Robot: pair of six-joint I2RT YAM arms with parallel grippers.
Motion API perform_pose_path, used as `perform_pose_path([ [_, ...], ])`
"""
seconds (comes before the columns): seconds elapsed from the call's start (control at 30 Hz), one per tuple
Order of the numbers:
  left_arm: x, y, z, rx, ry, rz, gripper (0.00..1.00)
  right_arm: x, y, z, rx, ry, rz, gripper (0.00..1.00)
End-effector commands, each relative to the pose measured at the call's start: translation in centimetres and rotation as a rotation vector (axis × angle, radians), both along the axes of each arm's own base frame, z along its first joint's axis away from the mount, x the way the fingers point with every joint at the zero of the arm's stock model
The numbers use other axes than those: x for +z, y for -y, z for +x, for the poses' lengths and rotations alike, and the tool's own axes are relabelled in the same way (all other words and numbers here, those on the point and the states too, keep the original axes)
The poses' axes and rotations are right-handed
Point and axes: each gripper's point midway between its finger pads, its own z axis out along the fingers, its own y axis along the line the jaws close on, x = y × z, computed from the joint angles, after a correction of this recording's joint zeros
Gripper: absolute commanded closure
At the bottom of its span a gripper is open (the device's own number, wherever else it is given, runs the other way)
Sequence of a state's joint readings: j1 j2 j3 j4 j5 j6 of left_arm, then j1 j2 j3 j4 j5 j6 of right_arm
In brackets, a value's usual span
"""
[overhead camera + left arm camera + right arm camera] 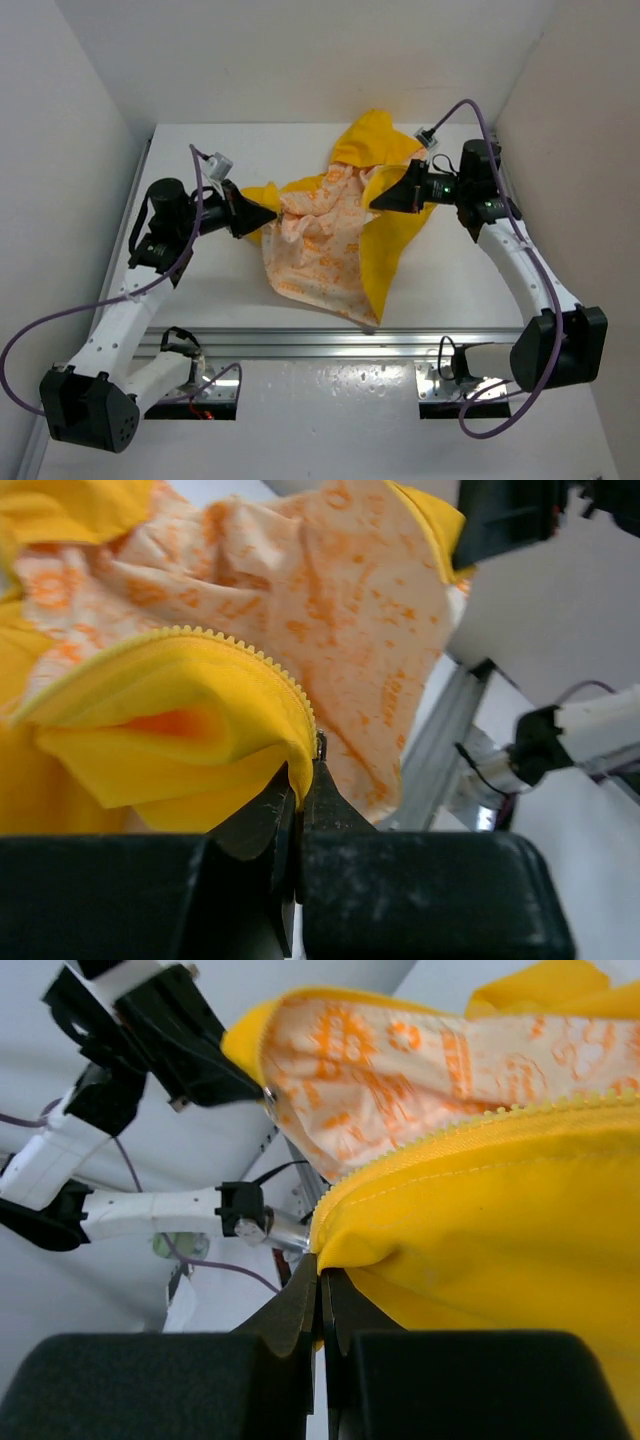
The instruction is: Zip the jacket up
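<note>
Nearest to the arm bases, the aluminium rail (330,343) runs just in front of the jacket's lowest corner. The jacket (385,260) lies open in the middle of the table (470,290). Its white lining (315,235) with orange print faces up, and the yellow outside is folded under and around it.

At the jacket's left edge, the left gripper (268,214) has its fingers clenched on the yellow front hem, right at the end of the left zipper teeth (240,648). The wrist view shows the fabric pinched between the two black tips. At the jacket's right edge, the right gripper (380,202) is pinched tight on the other front hem, just below the right zipper teeth (480,1120).

I judge that the arms hold the two front edges in order to draw them together and present the bottom ends of the zipper, which must come together before a slider can go up. The two rows are well apart, so the zipping is not yet begun. I cannot see the slider.

Beyond the grippers, at the jacket's far end, a yellow fold (375,140), maybe a hood, rests on the table.
</note>
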State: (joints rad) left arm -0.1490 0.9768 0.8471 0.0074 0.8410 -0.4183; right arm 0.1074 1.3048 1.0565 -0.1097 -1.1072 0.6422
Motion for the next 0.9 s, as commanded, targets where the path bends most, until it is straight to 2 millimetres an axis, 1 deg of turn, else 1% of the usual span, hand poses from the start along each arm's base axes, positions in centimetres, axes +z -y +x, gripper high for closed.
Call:
perform_pose_path([
  [0.0, 1.6, 3.0, -2.5, -0.183, -0.007, -0.061, 1.0, 4.0, -1.9, 0.5, 0.044, 0.105, 0.087, 1.0],
  [0.03, 1.6, 3.3, -2.8, -0.192, -0.027, -0.071, 1.0, 4.4, -2.4, 0.6, 0.04, 0.115, 0.094, 1.0],
  [0.07, 1.9, 3.8, -3.4, -0.242, -0.031, -0.084, 1.0, 4.8, -3.1, 0.4, 0.063, 0.132, 0.109, 1.0],
  [0.1, 2.2, 4.3, -3.8, -0.272, -0.042, -0.113, 1.0, 5.0, -3.5, 0.4, 0.066, 0.143, 0.113, 1.0],
  [0.17, 2.6, 4.5, -3.8, -0.282, -0.063, -0.138, 1.0, 5.1, -4.6, 0.0, 0.08, 0.151, 0.116, 1.0],
  [0.2, 2.3, 4.6, -3.9, -0.294, -0.088, -0.147, 1.0, 5.1, -5.1, -0.1, 0.088, 0.136, 0.121, 1.0],
  [0.23, 3.1, 4.7, -4.1, -0.307, -0.094, -0.176, 1.0, 5.2, -5.9, -0.6, 0.106, 0.138, 0.126, 1.0],
  [0.27, 3.9, 4.8, -4.1, -0.315, -0.047, -0.202, 1.0, 5.0, -6.1, -0.8, 0.111, 0.132, 0.125, 1.0],
  [0.3, 3.4, 4.8, -4.3, -0.313, -0.114, -0.223, 1.0, 4.9, -6.3, -0.8, 0.104, 0.128, 0.125, 1.0],
  [0.33, 4.8, 4.8, -4.5, -0.329, -0.044, -0.256, 1.0, 4.5, -6.6, -0.9, 0.103, 0.128, 0.129, 1.0],
  [0.37, 5.2, 4.9, -4.9, -0.337, -0.086, -0.297, 1.0, 4.7, -6.5, -0.9, 0.087, 0.108, 0.144, 1.0],
  [0.4, 5.1, 4.9, -4.5, -0.319, -0.099, -0.324, 1.0, 4.6, -6.5, -0.6, 0.053, 0.085, 0.159, 1.0],
  [0.43, 6.1, 4.8, -4.6, -0.32, -0.059, -0.353, 1.0, 4.9, -6.6, -0.6, 0.049, 0.109, 0.171, 1.0],
  [0.47, 6.3, 4.8, -4.6, -0.319, -0.108, -0.395, 1.0, 5.0, -6.9, -0.7, 0.059, 0.114, 0.169, 1.0],
  [0.5, 6.4, 4.8, -4.3, -0.308, -0.121, -0.421, 1.0, 5.8, -7.3, -0.8, 0.067, 0.145, 0.168, 1.0],
  [0.53, 6.6, 4.6, -3.8, -0.296, -0.134, -0.441, 1.0, 5.7, -7.6, -0.9, 0.074, 0.144, 0.162, 1.0],
  [0.57, 7.4, 4.5, -4.1, -0.303, -0.125, -0.469, 1.0, 5.6, -8.1, -1.1, 0.084, 0.141, 0.163, 1.0],
  [0.6, 7.5, 4.5, -3.7, -0.294, -0.128, -0.481, 1.0, 6.1, -8.2, -1.1, 0.08, 0.151, 0.167, 1.0],
  [0.63, 7.7, 4.5, -3.8, -0.298, -0.124, -0.487, 1.0, 6.0, -8.5, -1.0, 0.082, 0.15, 0.166, 1.0],
  [0.67, 7.8, 4.3, -3.2, -0.278, -0.139, -0.506, 1.0, 5.8, -8.7, -1.1, 0.087, 0.145, 0.166, 1.0],
  [0.73, 8.1, 4.2, -3.2, -0.273, -0.134, -0.52, 1.0, 6.0, -9.0, -0.9, 0.08, 0.123, 0.185, 1.0],
  [0.87, 7.7, 3.8, -2.8, -0.253, -0.148, -0.524, 1.0, 7.0, -9.6, -1.0, 0.091, 0.137, 0.219, 1.0],
])
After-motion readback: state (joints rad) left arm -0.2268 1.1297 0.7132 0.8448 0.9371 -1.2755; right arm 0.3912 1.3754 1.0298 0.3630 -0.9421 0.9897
